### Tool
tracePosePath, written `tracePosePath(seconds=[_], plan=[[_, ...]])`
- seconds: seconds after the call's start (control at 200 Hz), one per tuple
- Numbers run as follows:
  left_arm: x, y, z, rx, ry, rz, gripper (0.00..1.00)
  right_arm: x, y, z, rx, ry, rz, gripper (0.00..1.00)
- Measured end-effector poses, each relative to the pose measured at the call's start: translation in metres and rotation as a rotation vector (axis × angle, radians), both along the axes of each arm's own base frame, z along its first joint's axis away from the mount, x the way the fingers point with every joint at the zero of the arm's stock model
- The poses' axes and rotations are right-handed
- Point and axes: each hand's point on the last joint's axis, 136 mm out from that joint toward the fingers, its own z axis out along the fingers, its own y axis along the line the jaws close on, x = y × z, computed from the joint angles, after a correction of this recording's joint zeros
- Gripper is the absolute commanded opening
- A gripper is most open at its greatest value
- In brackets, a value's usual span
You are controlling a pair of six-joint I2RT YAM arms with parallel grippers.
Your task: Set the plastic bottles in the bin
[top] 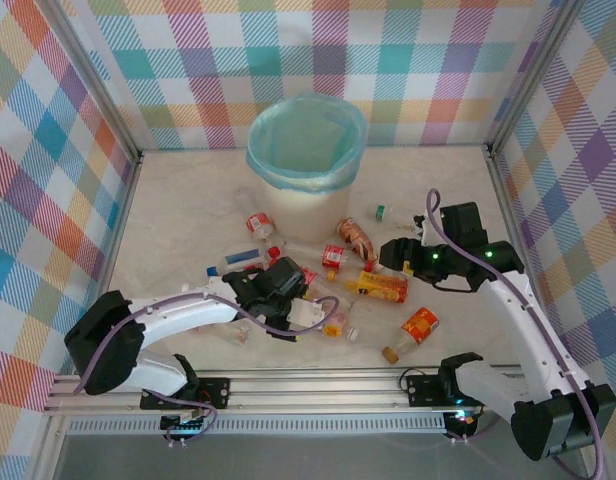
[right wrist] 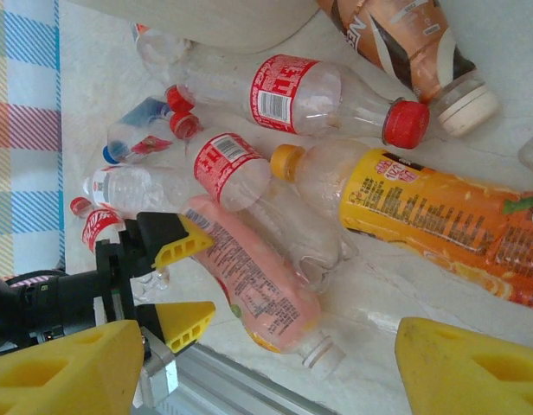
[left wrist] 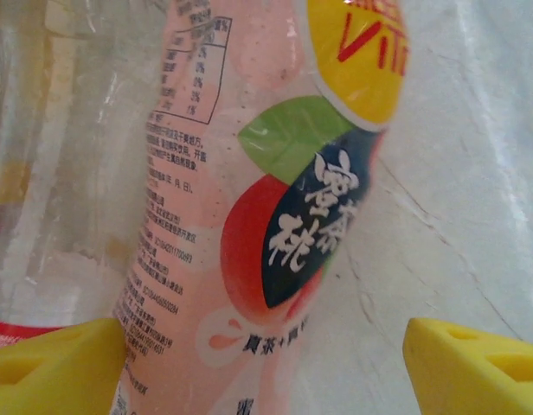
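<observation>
Pink-labelled bottle [left wrist: 206, 259], red "VIT" lettering, white "桃" character.

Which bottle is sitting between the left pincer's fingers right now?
The pink-labelled peach drink bottle: it lies between the open left pincer's yellow fingers, while the red-labelled bottles and the orange juice bottle lie outside them.

Pink-label bottle [left wrist: 249, 259] at frame centre, white characters including "蜜" and "桃" on dark blue, red "VIT" on yellow at top, small print unreadable, barcode on red-label bottle [right wrist: 284, 95]
</observation>
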Motion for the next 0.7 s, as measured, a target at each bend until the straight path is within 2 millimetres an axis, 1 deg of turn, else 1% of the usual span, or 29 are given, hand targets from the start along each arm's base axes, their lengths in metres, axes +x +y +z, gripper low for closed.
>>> tracePosePath(seconds=[0.09, 0.21, 0.33, 0.515, 0.625, 0.7], plan=[[0.004, -0.003, -0.008, 0.017, 0.002, 0.004, 0.82, 0.001, 0.000, 0.000, 0.001, -0.004, 0.001, 0.77], [0.003, -0.001, -0.020, 0.047, 0.023, 0.005, 0.82, 0.000, 0.001, -0.003, 0.002, 0.002, 0.006, 0.77], [0.004, 0.000, -0.028, 0.070, 0.030, 0.005, 0.76, -0.001, 0.001, -0.007, 0.003, 0.006, 0.007, 0.77], [0.007, 0.004, -0.032, 0.090, 0.023, 0.008, 0.62, 0.001, 0.001, -0.006, 0.004, -0.001, 0.007, 0.77], [0.009, 0.005, -0.032, 0.090, 0.019, 0.006, 0.49, 0.001, 0.001, -0.006, 0.003, -0.001, 0.008, 0.77], [0.010, 0.005, -0.029, 0.088, 0.019, 0.011, 0.46, 0.001, 0.000, -0.004, -0.002, -0.003, 0.007, 0.76]])
